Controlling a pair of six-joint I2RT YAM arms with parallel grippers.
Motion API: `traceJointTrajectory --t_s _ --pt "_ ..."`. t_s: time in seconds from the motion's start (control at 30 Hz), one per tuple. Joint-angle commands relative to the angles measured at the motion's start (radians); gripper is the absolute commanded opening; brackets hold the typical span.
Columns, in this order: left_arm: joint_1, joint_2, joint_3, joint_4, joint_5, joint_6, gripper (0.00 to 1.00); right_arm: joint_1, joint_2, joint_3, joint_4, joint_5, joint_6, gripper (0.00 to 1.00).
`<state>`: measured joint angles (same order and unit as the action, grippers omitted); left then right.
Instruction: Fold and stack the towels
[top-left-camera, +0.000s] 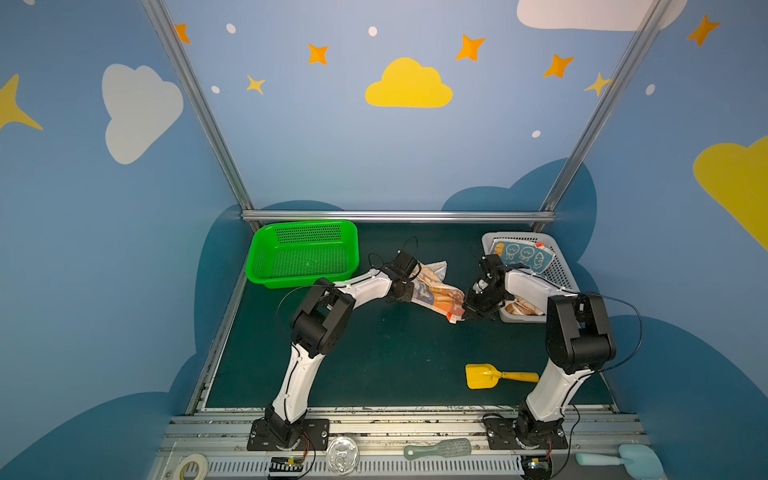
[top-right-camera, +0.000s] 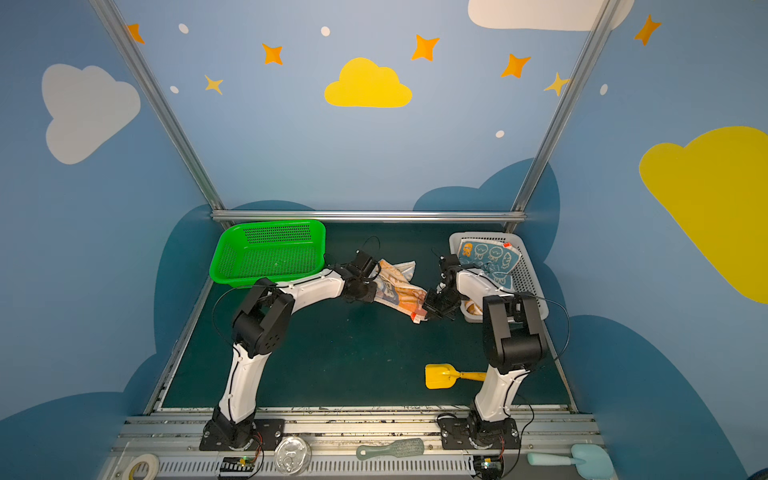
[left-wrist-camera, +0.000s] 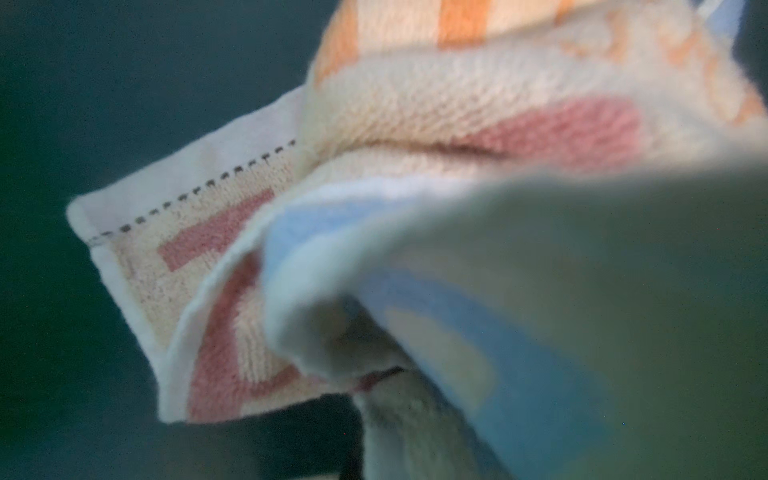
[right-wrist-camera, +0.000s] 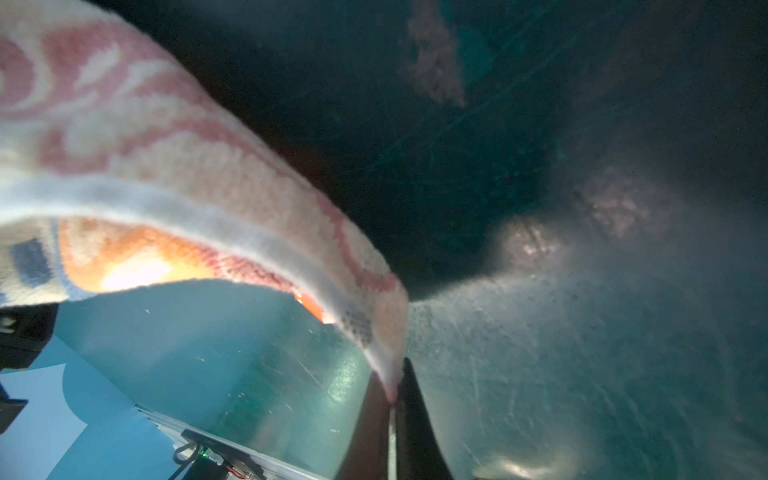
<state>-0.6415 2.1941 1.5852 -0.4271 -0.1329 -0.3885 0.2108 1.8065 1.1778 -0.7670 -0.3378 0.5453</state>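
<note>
At the far left, at the back of the counter (top-left-camera: 374, 361), you see the green basket (top-left-camera: 301, 253). Just to its right comes the left gripper (top-left-camera: 410, 291). Its fingertips are buried in cloth in both top views, and the left wrist view is mostly filled w/ blurred terry. Still, the jaws are pressed together and they pinch one end of the orange towel (top-left-camera: 436, 293).

This towel is cream w/ orange, pink and blue print. It is held off the counter approx. in the middle, stretched btw. the two grippers, w/ one loose corner pointing toward the back.

The lower end of it goes to the right gripper (top-left-camera: 466, 313), which is closed on the corner of the cloth. In the right wrist view you see the fingers (right-wrist-camera: 415, 424) squeezed on the hem, and the small red tag (right-wrist-camera: 309, 305) just beside that corner.

Behind and to the right of this gripper stands the white basket (top-left-camera: 561, 274). In it the blue towel (top-left-camera: 521, 253) w/ cartoon drawings lies at the back end. A cream towel (top-left-camera: 524, 308) shows at the front end, partly hidden by the right arm.

Nearer to you, on the right part of the counter, the yellow shovel (top-left-camera: 494, 376) lies flat, blade to the left, well apart from the towels.
</note>
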Motion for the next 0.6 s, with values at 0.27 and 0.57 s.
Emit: traceJointTrajectory --t_s 0.27,0.57 --pt "0.005 -0.096 -0.041 -0.19 0.187 -0.049 0.03 -0.004 -0.102 0.145 -0.14 0.04 -0.039 0.0" --pt "0.159 -0.274 0.19 -0.262 0.32 -0.122 0.03 -0.006 -0.106 0.583 -0.344 0.072 -0.082 0.0"
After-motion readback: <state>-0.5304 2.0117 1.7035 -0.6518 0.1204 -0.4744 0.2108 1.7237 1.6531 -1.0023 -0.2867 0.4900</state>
